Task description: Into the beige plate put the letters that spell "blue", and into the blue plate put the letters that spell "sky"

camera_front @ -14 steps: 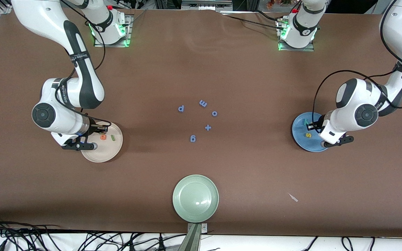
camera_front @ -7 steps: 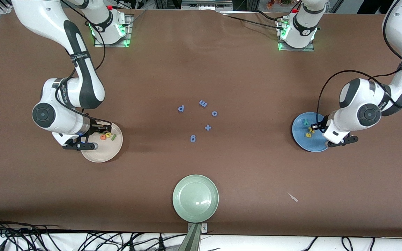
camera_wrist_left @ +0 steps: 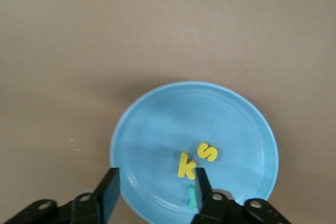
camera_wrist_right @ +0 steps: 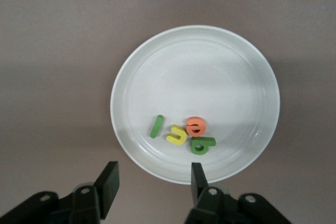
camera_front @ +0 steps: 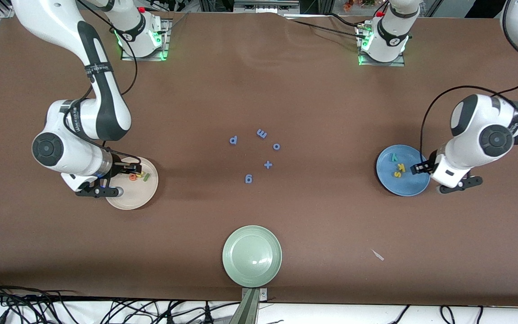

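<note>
A: Where is the right gripper (camera_wrist_right: 152,184)?

B: It hangs over the rim of the round cream-beige plate (camera_wrist_right: 239,69) at the right arm's end of the table, fingers parted and holding nothing.

A: And in that plate?

B: Four small foam letters in a cluster: a thin green bar "l" (camera_wrist_right: 156,126), a yellow "u" (camera_wrist_right: 177,135), an orange "e" (camera_wrist_right: 196,125) and a dark green "b" (camera_wrist_right: 201,144). The "b" touches the "e"; the bar lies just beside the "u".

A: The left gripper (camera_wrist_left: 156,190)?

B: Released too, empty, over the edge of the round medium-blue plate (camera_wrist_left: 157,124) at the left arm's end. In it lie a yellow "k" (camera_wrist_left: 186,164), a yellow "s" (camera_wrist_left: 207,151) and a small teal "y" (camera_wrist_left: 192,196).

A: Anything else?

B: Mid-table, well apart from both plates, blue foam letters and a plus sign (camera_front: 268,164). A pale green round plate (camera_front: 252,256) sits nearest the front camera.
</note>
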Controlling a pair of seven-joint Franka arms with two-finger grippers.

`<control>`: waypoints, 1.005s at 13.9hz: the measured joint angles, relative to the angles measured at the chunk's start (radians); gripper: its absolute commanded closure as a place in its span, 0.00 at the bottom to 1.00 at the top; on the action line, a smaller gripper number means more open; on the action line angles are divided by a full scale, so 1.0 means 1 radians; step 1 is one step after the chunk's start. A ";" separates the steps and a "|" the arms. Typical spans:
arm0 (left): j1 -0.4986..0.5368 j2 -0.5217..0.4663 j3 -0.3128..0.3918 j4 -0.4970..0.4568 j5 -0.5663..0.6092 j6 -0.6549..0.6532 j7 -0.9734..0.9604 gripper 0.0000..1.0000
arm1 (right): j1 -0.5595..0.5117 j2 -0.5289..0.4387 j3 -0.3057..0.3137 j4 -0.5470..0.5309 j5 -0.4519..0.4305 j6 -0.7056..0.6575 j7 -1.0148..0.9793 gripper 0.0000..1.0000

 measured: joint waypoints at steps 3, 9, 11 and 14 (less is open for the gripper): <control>0.014 -0.078 0.000 0.060 -0.071 -0.082 0.057 0.01 | 0.000 -0.072 -0.002 0.044 -0.050 -0.104 0.001 0.03; 0.071 -0.113 0.000 0.328 -0.198 -0.383 0.320 0.00 | -0.002 -0.329 -0.027 0.081 -0.140 -0.330 0.000 0.00; 0.061 -0.114 -0.002 0.368 -0.200 -0.427 0.334 0.00 | -0.004 -0.345 -0.036 0.141 -0.164 -0.417 0.000 0.00; -0.166 -0.141 0.166 0.430 -0.227 -0.509 0.334 0.01 | -0.001 -0.338 -0.032 0.176 -0.175 -0.442 -0.001 0.00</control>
